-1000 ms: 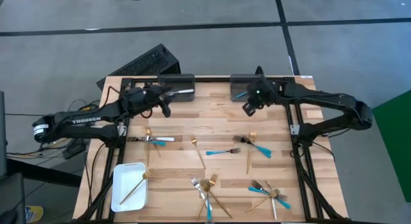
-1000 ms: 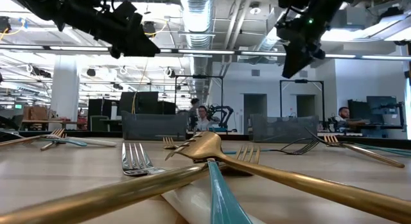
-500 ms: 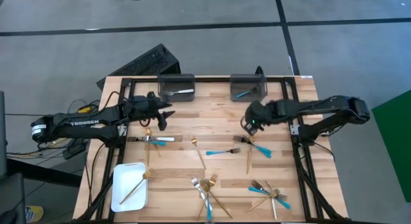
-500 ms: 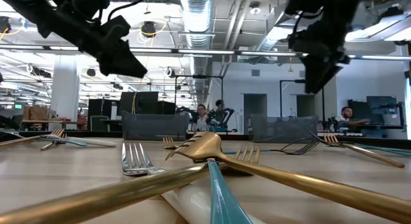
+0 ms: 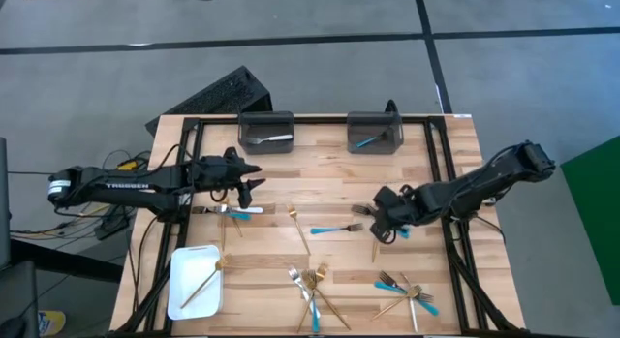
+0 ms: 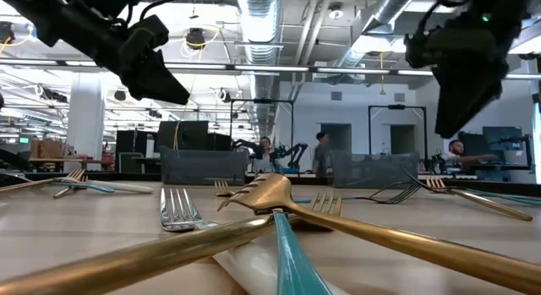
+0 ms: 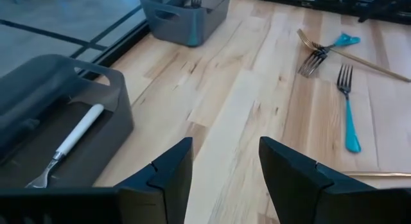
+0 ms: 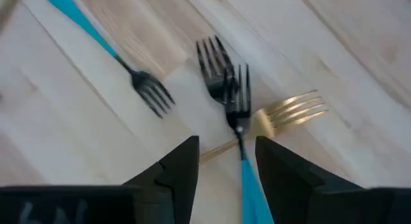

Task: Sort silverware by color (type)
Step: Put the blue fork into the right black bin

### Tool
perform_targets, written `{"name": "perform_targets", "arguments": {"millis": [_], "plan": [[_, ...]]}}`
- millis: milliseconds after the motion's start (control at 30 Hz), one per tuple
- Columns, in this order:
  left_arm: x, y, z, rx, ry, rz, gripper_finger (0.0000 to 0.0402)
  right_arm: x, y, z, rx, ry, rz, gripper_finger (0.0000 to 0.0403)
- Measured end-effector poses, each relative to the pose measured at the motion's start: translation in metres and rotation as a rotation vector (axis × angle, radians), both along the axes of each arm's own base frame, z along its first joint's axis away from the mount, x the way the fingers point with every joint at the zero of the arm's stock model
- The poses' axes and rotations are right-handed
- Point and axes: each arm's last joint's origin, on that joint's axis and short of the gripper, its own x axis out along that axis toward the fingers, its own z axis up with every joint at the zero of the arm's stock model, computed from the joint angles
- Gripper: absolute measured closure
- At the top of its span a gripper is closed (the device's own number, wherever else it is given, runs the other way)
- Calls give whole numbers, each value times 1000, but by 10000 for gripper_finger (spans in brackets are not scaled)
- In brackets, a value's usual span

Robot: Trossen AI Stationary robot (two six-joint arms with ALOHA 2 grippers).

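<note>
Having come away from the far bins, the right tool (image 5: 384, 220) now hangs spread over a turquoise-handled fork (image 8: 239, 131) mid-desk, ready to pick next, while the left tool (image 5: 244, 183) waits spread.

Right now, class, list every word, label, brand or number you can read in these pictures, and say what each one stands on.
"TROSSEN": white capitals on the left arm, seen from above; small but just legible.
Nothing else can be read: the silverware, the white tray and the grey bins show no lettering, and any signs in the room behind the table are too small to read.
</note>
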Motion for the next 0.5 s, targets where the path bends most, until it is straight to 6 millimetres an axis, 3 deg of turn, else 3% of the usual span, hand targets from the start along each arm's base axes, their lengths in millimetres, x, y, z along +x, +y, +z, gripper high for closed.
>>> {"name": "perform_targets", "arguments": {"millis": [500], "plan": [[2, -5, 3, 27, -33, 38, 236, -10, -1, -48, -13, 62, -5, 251]]}}
